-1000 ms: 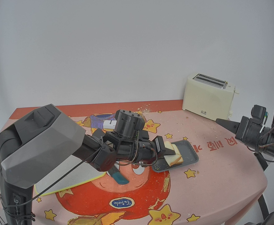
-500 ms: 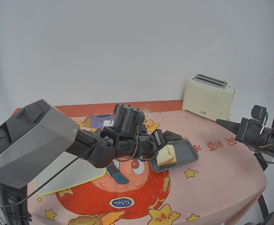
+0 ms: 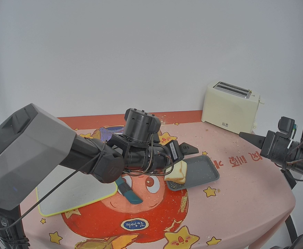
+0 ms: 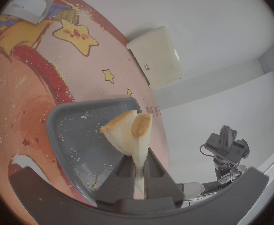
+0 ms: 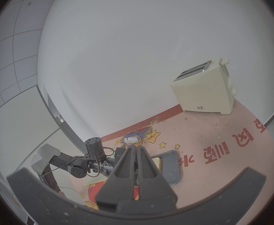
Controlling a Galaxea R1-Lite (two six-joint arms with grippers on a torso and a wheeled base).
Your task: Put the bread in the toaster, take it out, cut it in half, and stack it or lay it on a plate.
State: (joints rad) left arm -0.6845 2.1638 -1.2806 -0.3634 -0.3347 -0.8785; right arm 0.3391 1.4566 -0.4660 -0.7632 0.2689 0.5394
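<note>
Over grey tray (image 4: 71,132) — left pincer (image 4: 138,160) is open by triangular bread (image 4: 126,135).

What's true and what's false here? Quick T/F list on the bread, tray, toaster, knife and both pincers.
1. The left pincer is shut on the bread. False: it is open.
2. The bread lies on the tray. True: it is at the tray's end nearest the cutting board.
3. A slice sits in the toaster. False: both slots look empty.
4. The right pincer is shut and holds nothing. True.
5. The knife lies on the tray. False: it lies on the table beside the cutting board.
</note>
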